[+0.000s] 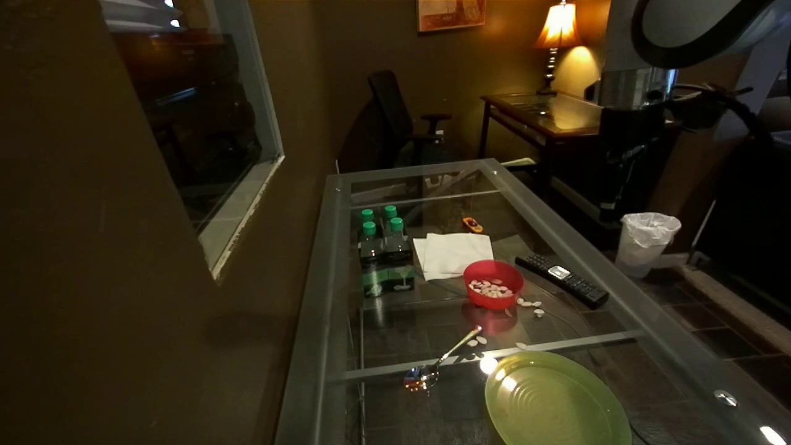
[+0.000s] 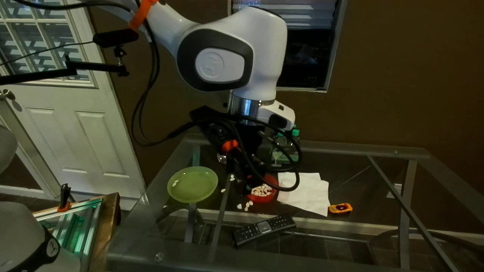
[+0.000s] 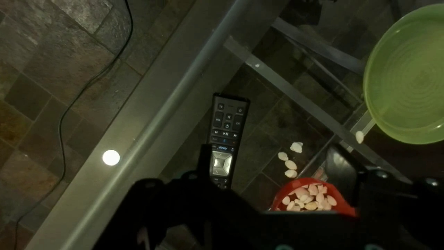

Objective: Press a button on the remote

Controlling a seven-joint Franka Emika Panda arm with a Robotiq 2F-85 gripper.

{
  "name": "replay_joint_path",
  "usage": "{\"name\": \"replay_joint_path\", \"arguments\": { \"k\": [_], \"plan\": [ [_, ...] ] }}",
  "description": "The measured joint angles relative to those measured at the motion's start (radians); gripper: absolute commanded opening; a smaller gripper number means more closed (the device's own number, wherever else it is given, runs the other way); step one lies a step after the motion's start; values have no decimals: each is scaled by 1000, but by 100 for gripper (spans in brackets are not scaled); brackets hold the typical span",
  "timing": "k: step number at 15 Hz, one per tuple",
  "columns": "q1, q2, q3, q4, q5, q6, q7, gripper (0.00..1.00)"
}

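Note:
The slim black remote (image 1: 575,285) lies flat on the glass table in both exterior views, beside the red bowl; it also lies there in this exterior view (image 2: 249,232). In the wrist view the remote (image 3: 227,128) shows its keys and silver pad face up; its lower end is hidden behind the gripper. My gripper (image 3: 273,161) is open with nothing between its fingers. In the wrist view its left finger overlaps the remote's edge by the silver pad, and its right finger is by the red bowl. The gripper is above the table, apart from the remote.
The red bowl (image 1: 493,284) holds white pieces, and several lie loose beside it. A green plate (image 2: 193,184), white napkins (image 2: 304,192), an orange item (image 2: 340,208), green-capped bottles (image 1: 384,259) and a spoon (image 1: 442,361) are on the table. The table's metal edge (image 3: 166,100) runs beside the remote.

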Motion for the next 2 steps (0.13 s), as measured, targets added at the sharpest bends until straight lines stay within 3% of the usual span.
{"name": "replay_joint_path", "arguments": {
  "k": [2],
  "plan": [
    [0, -10, -8, -3, 1, -20, -31, 99]
  ]
}}
